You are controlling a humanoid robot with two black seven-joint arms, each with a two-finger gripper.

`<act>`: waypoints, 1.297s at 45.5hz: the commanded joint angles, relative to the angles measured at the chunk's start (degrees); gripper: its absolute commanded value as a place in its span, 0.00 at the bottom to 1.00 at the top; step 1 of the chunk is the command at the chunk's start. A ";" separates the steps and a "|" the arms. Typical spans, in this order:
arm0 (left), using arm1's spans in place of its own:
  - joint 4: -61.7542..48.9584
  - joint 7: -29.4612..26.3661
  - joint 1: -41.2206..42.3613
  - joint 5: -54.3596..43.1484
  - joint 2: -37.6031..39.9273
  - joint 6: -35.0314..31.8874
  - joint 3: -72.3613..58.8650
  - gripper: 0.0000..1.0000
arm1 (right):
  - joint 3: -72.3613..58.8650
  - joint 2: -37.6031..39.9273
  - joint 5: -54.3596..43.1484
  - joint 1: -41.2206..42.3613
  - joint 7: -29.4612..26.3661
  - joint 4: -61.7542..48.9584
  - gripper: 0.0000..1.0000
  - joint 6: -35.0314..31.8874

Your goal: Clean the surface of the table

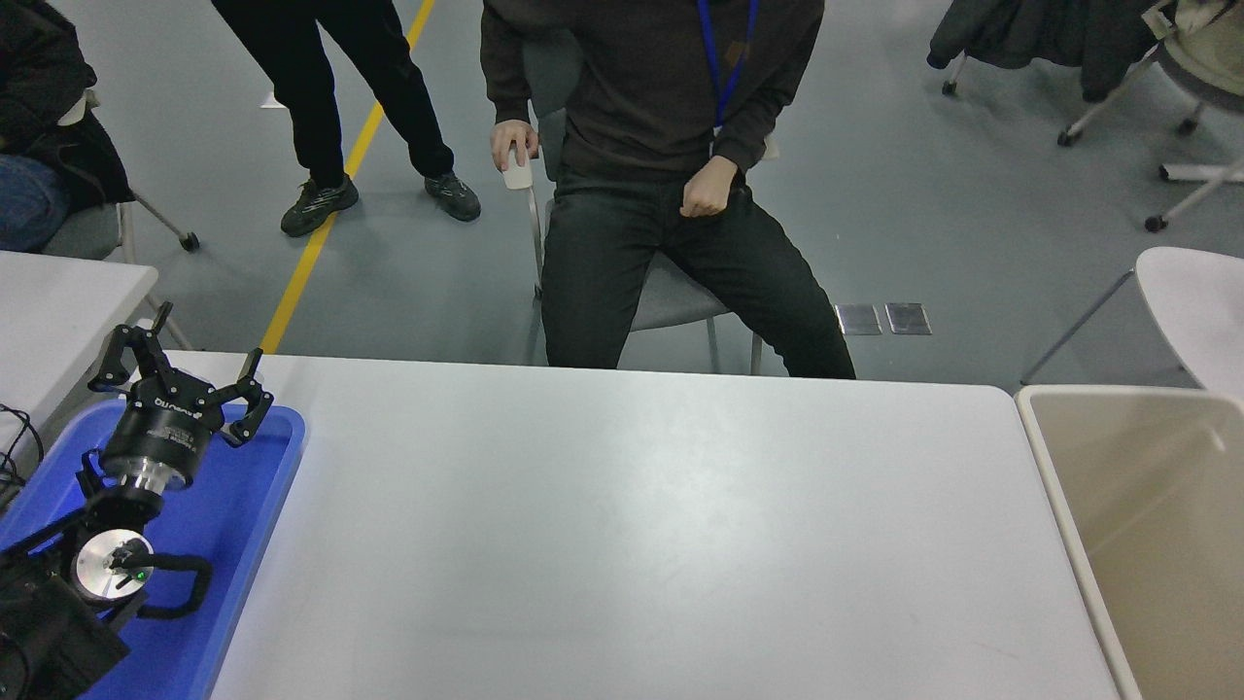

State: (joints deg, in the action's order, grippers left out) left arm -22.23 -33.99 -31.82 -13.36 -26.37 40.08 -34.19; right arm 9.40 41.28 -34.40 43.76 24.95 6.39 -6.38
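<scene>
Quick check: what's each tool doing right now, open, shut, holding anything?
Left tool: open, holding nothing, parked above the blue tray.
Right tool: not in view.

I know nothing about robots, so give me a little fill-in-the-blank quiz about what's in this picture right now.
1. The left gripper hangs over a tray coloured ____.
2. The fingers of that gripper are spread ____.
3. The beige bin stands at the ____ end of the table surface.
4. The person behind the table's far edge is ____ on a chair.

Missing words: blue; open; right; sitting
</scene>
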 commanded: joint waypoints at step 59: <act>-0.01 -0.03 0.00 0.00 0.00 0.00 0.00 1.00 | 0.09 -17.11 12.25 -11.77 -10.01 -8.06 0.99 13.67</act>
State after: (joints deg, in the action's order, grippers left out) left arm -22.22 -34.00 -31.82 -13.36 -26.37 40.08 -34.19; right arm 9.47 24.04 -22.22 32.05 15.18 -0.95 6.55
